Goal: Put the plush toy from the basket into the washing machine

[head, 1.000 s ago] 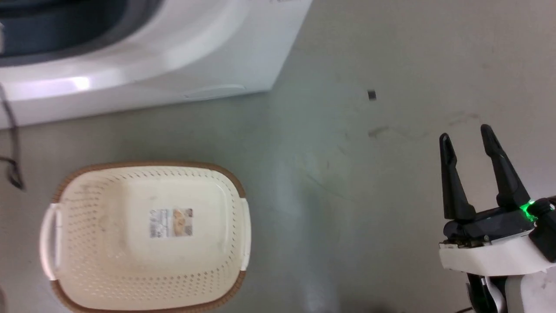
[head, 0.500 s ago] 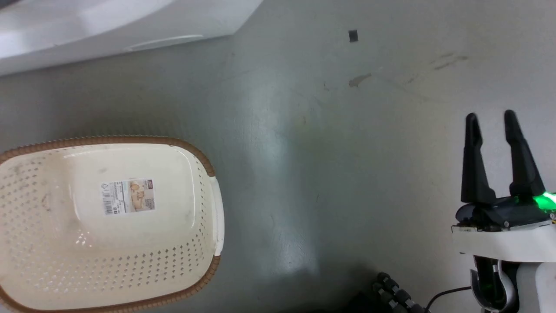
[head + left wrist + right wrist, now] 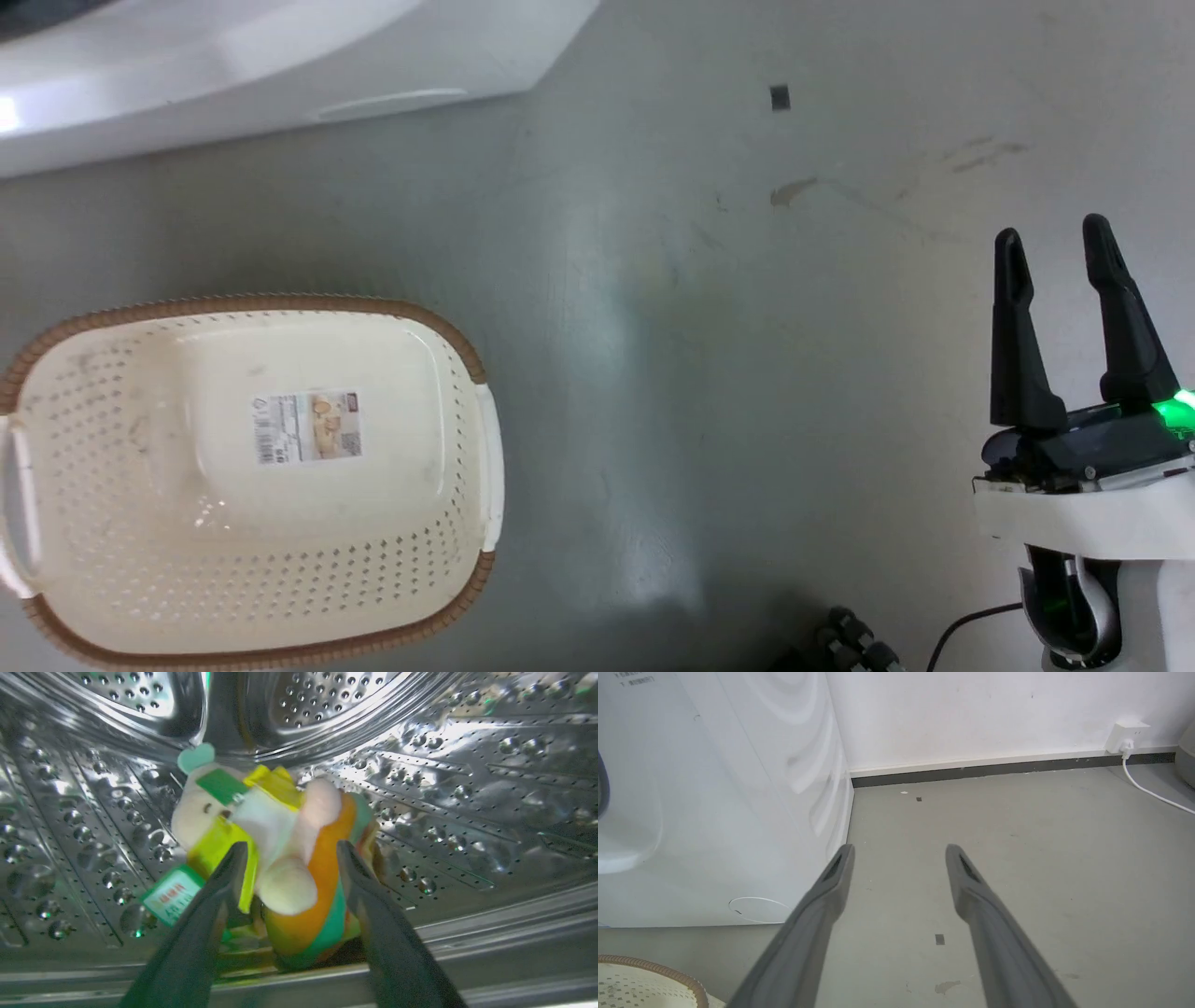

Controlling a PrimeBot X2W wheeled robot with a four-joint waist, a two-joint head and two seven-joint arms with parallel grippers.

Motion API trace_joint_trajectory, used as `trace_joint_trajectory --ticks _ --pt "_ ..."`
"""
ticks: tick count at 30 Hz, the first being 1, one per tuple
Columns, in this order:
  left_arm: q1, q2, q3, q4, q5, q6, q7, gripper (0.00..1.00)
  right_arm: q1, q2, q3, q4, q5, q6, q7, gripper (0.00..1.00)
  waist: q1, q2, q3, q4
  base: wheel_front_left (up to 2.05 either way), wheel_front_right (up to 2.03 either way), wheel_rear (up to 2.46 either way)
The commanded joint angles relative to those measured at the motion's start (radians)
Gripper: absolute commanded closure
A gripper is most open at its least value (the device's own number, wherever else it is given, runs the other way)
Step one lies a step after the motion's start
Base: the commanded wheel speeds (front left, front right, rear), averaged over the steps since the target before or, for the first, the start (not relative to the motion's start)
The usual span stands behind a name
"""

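Inside the shiny steel drum (image 3: 467,788) of the washing machine (image 3: 280,56), the plush toy (image 3: 299,830) lies on the drum's holey wall, close to the drum's near lip. The left gripper (image 3: 292,845) points at it. Its jaws stand apart, one on each side of the toy. I cannot tell if they touch it.

The basket (image 3: 280,303) sits on the floor (image 3: 700,373) at the near left. Its cream bottom shows bare around a paper label (image 3: 308,427). A strip of floor lies between the basket's far rim and the foot of the washing machine, so the two do not touch.

A wide stretch of grey floor runs from the basket's right handle to the right gripper (image 3: 1053,233), which hangs over the floor at the far right of the scene. Its jaws are apart and hold nothing. A small dark square (image 3: 780,97) and a brown stain (image 3: 794,191) mark the floor farther off. In the right wrist view a white wall (image 3: 971,709) stands past the floor, with a plug (image 3: 1127,735) and a white cable (image 3: 1153,793).

The toy is a pale pink piglet in a yellow top. It is joined to an orange cushion with a green layer. A green tag (image 3: 173,900) with white print sticks out at its near left. A mint heart (image 3: 196,757) shows at its far end.
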Motion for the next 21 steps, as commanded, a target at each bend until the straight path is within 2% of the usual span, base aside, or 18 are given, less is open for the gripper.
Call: trace_joint_trajectory --ticks 1,7,12,17,21 --pt "0.028 -0.005 -0.009 0.012 -0.003 -0.003 -0.033 0.00 -0.006 0.000 -0.003 0.000 -0.014 0.001 -0.004 0.00 -0.0001 0.0000 -0.048 0.022 0.00 0.00 0.00" --pt "0.129 -0.059 -0.024 0.056 -0.085 -0.004 -0.175 0.00 0.030 0.000 0.006 0.007 -0.089 0.001 -0.004 0.00 -0.0001 0.0000 -0.195 0.071 0.00 0.00 0.00" --pt "0.226 -0.097 -0.075 0.051 -0.149 -0.004 -0.235 0.00 0.061 0.000 0.001 0.028 -0.108 0.001 -0.004 0.00 -0.0001 0.0000 -0.303 0.112 0.00 0.00 0.00" --pt "0.380 -0.120 -0.150 -0.013 -0.193 -0.004 -0.333 0.00 0.100 0.000 -0.011 0.049 -0.125 0.001 -0.004 0.00 -0.0001 0.0000 -0.436 0.167 0.00 0.00 0.00" --pt "0.515 -0.147 -0.186 -0.089 -0.233 -0.004 -0.373 0.00 0.129 0.000 -0.026 0.055 -0.133 0.001 -0.004 0.00 -0.0001 0.0000 -0.524 0.213 0.00 0.00 0.00"
